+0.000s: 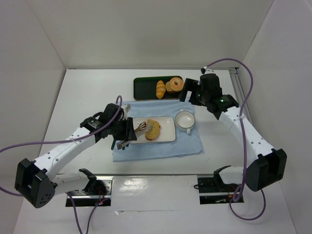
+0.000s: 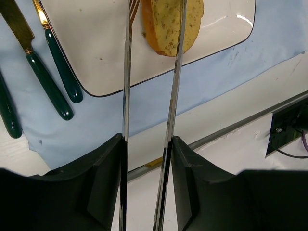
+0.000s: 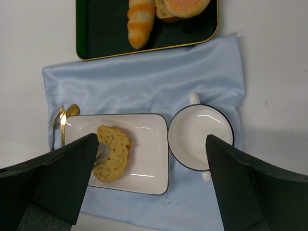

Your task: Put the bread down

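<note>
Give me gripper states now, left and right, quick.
Left gripper: closed on tongs; bread lies on plate.
Right gripper: open, empty.

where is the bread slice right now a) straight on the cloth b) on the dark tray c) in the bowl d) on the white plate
d, the bread lies flat on the white plate, which sits on the blue cloth.
</note>
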